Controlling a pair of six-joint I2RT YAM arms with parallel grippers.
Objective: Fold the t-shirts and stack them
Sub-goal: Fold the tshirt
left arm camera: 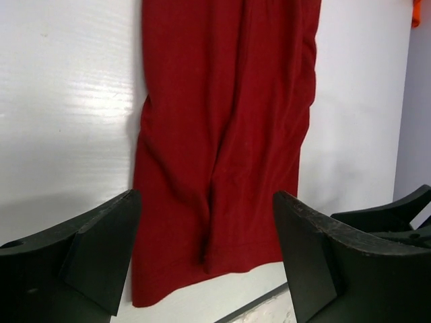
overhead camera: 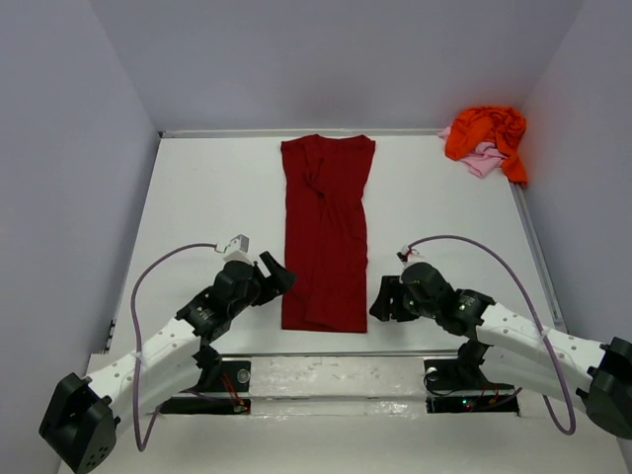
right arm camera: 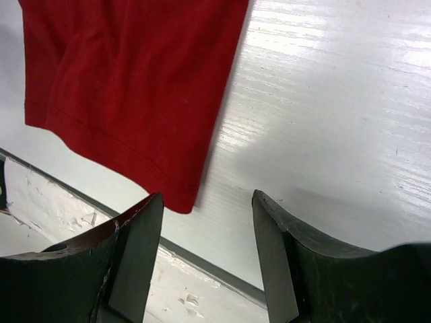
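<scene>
A dark red t-shirt (overhead camera: 326, 232) lies on the white table folded into a long narrow strip, collar end far, hem end near. My left gripper (overhead camera: 279, 277) sits open just left of its near-left edge, holding nothing; the left wrist view shows the hem end (left arm camera: 222, 168) between and beyond the fingers. To the right of the near-right corner my right gripper (overhead camera: 383, 299) is open and empty, and that corner (right arm camera: 135, 87) shows in the right wrist view. An orange t-shirt (overhead camera: 486, 133) lies crumpled on a pale pink t-shirt (overhead camera: 483, 161) at the far right corner.
Grey walls close in the table on three sides. A raised metal rim (overhead camera: 533, 247) runs along the right edge and the far edge. The near edge (right arm camera: 202, 269) has a dark strip with worn white board below. Cables (overhead camera: 158, 272) loop from both arms.
</scene>
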